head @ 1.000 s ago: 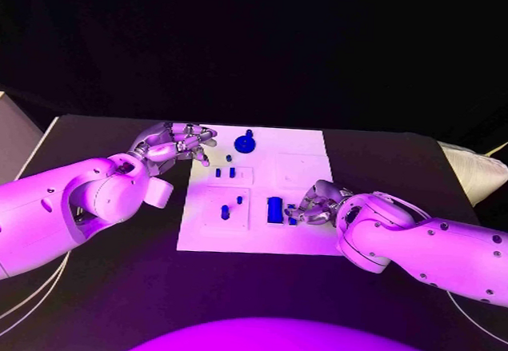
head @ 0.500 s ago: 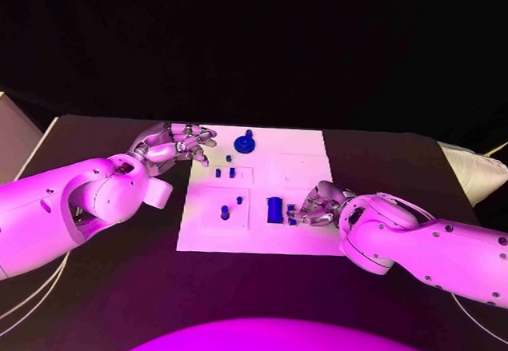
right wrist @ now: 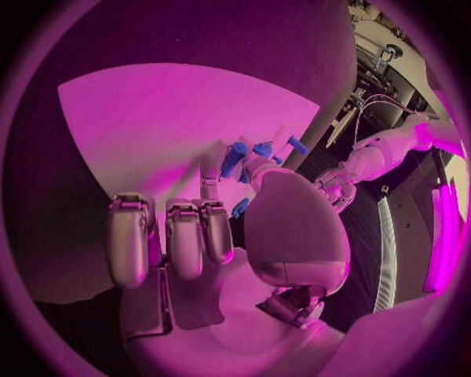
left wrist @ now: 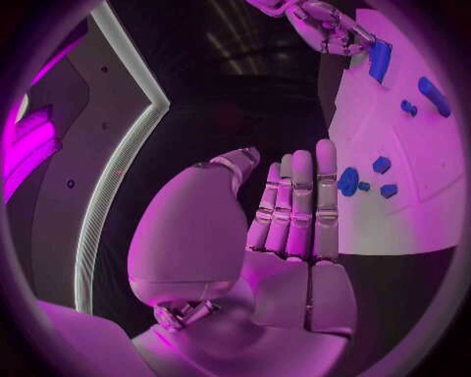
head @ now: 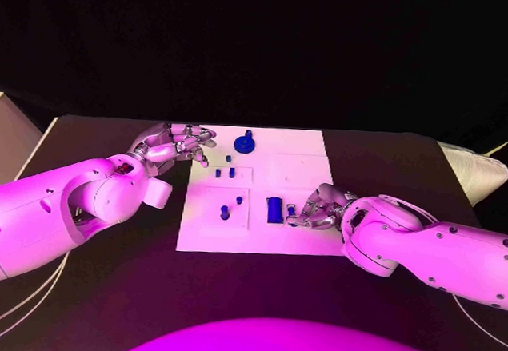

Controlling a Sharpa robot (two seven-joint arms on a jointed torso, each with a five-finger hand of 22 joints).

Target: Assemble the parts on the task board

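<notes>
Right hand (head: pixel 318 207), lower right of centre: fingers curled beside a tall blue part (head: pixel 274 209) on the task board (head: pixel 301 166); whether they pinch anything cannot be told. Left hand (head: pixel 172 143), upper left: fingers together, holding nothing, at the board's edge raised above the table.

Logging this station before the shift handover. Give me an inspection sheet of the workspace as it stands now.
Surface: black table, dark and flat.
Job's things: white task board mid-table; blue parts on it, including a round part at the far edge and a tall block near the right hand.
Clutter: nothing seen.
Hands: left hand at the board's far left corner, fingers straight, holding nothing; right hand at the board's right side, fingers curled by small blue parts, hold unclear.
Cables: thin pale cables trail beneath the left arm.
Surroundings: dark backdrop.
</notes>
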